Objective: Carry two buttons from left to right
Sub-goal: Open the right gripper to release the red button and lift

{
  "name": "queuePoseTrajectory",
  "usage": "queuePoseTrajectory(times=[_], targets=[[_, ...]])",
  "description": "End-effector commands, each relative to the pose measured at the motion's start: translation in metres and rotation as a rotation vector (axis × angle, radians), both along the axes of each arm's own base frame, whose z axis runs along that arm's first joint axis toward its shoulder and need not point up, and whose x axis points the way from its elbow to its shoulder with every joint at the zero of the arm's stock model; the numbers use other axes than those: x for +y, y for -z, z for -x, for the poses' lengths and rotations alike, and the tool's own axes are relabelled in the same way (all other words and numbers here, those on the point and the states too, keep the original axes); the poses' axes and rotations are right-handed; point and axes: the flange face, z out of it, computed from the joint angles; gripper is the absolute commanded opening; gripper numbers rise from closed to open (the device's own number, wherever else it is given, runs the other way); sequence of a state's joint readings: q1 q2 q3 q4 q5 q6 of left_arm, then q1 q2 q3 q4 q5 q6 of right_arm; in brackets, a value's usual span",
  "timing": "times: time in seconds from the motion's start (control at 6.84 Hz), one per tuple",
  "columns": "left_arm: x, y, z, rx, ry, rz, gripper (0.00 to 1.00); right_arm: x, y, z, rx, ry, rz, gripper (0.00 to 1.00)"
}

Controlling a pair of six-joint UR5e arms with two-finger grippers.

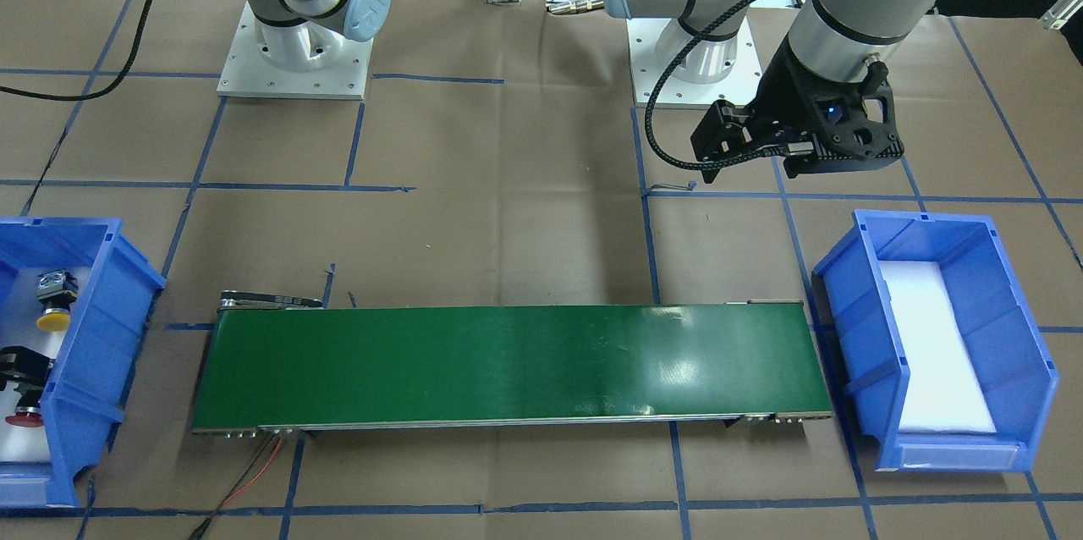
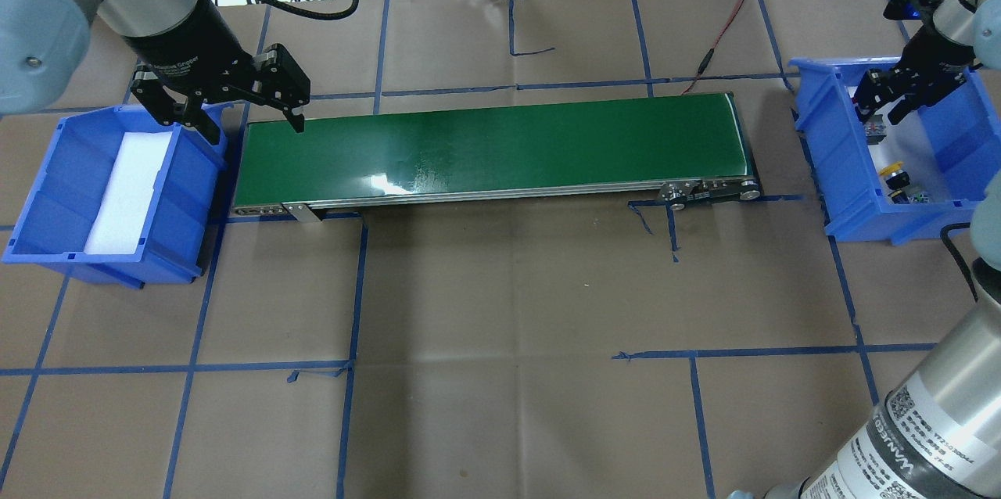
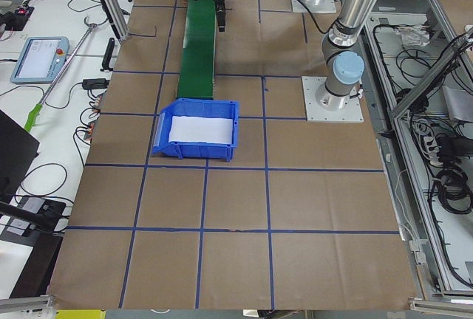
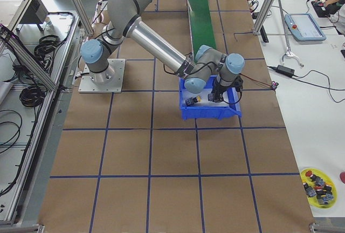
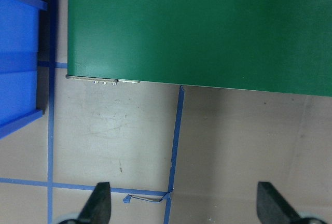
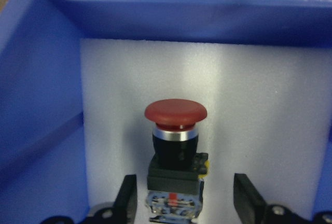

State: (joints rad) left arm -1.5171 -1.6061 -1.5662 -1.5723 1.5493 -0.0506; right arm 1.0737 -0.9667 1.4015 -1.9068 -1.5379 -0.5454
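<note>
The red button [image 6: 175,111] lies on its side on white foam in the blue right-hand bin [image 2: 821,116]. My right gripper [image 6: 187,200] is open and low in that bin, one finger on each side of the red button's contact block without touching it. The yellow button [image 2: 894,170] lies in the same bin, nearer the robot; it also shows in the front view [image 1: 52,322], beside the red button [image 1: 24,419]. My left gripper [image 2: 242,112] is open and empty, above the bare table on my side of the green conveyor belt [image 2: 493,147].
The left bin [image 1: 854,286] holds only a white foam pad. The conveyor belt [image 1: 508,366] runs between the two bins. A red-black cable [image 2: 715,37] leads off its far right end. A yellow dish of spare buttons [image 4: 318,182] sits on the side bench.
</note>
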Motion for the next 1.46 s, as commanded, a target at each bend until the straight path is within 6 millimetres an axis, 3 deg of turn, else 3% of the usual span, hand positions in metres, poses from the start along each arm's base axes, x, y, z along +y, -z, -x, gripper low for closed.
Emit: queuePoseTrajectory(times=[0.0,0.29,0.44,0.58,0.73,0.88,1.02,1.32], targets=[[0.000,0.000,0.000,0.000,0.000,0.000,1.00,-0.001,-0.016,0.001,0.012,0.001,0.018,1.00],[0.000,0.000,0.000,0.000,0.000,0.000,1.00,0.007,-0.065,-0.009,-0.004,-0.002,-0.004,1.00],[0.000,0.000,0.000,0.000,0.000,0.000,1.00,0.010,-0.103,-0.013,0.014,-0.003,0.033,1.00],[0.000,0.000,0.000,0.002,0.001,0.000,1.00,0.011,-0.135,-0.041,0.015,-0.038,0.044,1.00],[0.000,0.000,0.000,0.000,0.002,0.000,1.00,0.026,-0.167,-0.062,-0.005,-0.034,0.006,1.00],[0.000,0.000,0.000,0.000,0.002,0.000,1.00,0.038,-0.196,-0.117,-0.022,-0.027,-0.021,1.00],[0.000,0.000,0.000,0.000,0.002,0.000,1.00,0.040,-0.218,-0.190,0.022,0.003,0.002,1.00],[0.000,0.000,0.000,0.002,0.002,0.000,1.00,0.074,-0.252,-0.319,0.038,0.029,0.034,1.00]])
